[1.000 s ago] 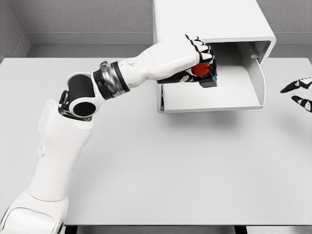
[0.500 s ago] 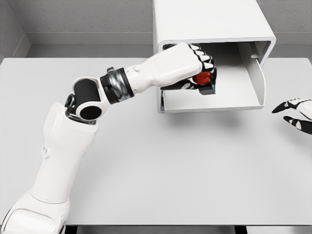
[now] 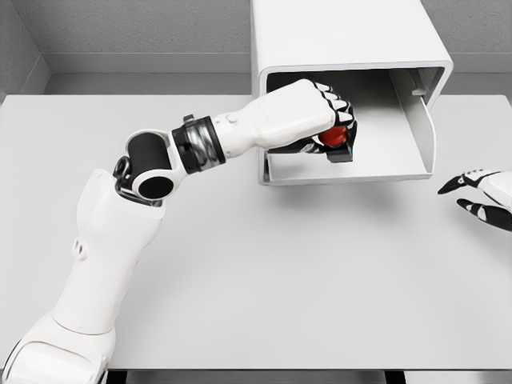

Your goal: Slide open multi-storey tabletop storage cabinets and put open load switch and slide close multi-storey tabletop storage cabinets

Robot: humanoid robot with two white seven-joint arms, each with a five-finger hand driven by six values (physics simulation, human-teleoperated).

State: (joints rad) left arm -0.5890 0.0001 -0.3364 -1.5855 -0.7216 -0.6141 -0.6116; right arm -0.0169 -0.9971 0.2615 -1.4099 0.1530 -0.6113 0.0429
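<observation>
My left hand [image 3: 320, 120] reaches out over the pulled-out drawer [image 3: 376, 164] of the white storage cabinet [image 3: 344, 36], with my fingers [image 3: 334, 98] curled tight around the load switch [image 3: 336, 138]. The switch shows as a red knob on a dark body peeking out just below my knuckles, its lower corner close above the drawer floor; I cannot tell whether it touches the floor. The drawer's bare floor stretches away to the right of my grip, ending at the drawer's upright right wall [image 3: 418, 120], which stands well apart from my fingers. Behind and above my hand sits the cabinet shell, its dark opening just beyond my knuckles. My forearm crosses the drawer's left wall, and the elbow hangs over the grey table [image 3: 280, 272] down and to the left of the hand. Far off to the right, near the picture's edge, my right hand [image 3: 478, 196] hovers low over the table with its dark-tipped fingers spread and holding nothing.
</observation>
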